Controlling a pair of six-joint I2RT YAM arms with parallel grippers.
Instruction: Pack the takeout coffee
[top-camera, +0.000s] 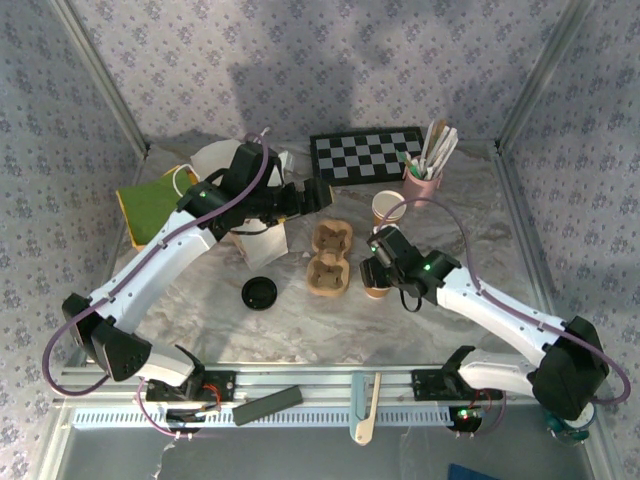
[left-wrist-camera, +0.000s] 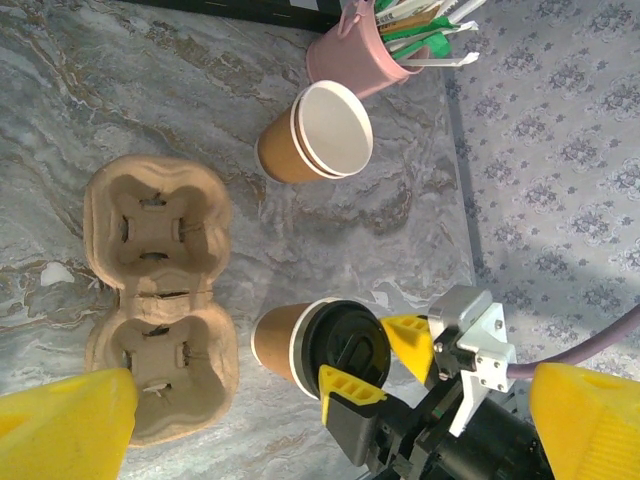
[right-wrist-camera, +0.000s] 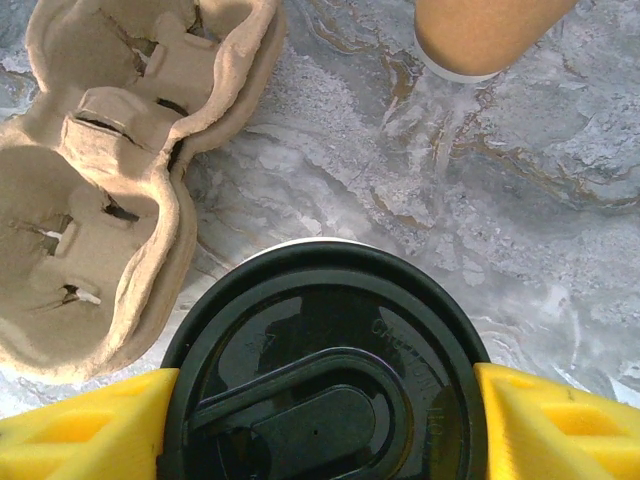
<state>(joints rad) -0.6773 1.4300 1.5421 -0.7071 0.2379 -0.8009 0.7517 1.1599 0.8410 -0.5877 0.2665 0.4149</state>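
The right gripper (top-camera: 378, 266) is clasping the upright small tan kraft-paper cup with round black lid (left-wrist-camera: 300, 350), just right of the brown moulded-pulp tray (top-camera: 330, 260); the left gripper (top-camera: 315, 195) is hovering wide open, farther off.

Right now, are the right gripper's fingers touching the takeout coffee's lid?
Touching. Right wrist view: both yellow fingers sit flush against the black lid, no gap.

left arm: stretched forward over table | left gripper (top-camera: 318, 194): wide open, raised | right arm: elbow bent, reaching inward | right gripper (left-wrist-camera: 378, 360): fingers clamping cup (left-wrist-camera: 275, 340) at lid
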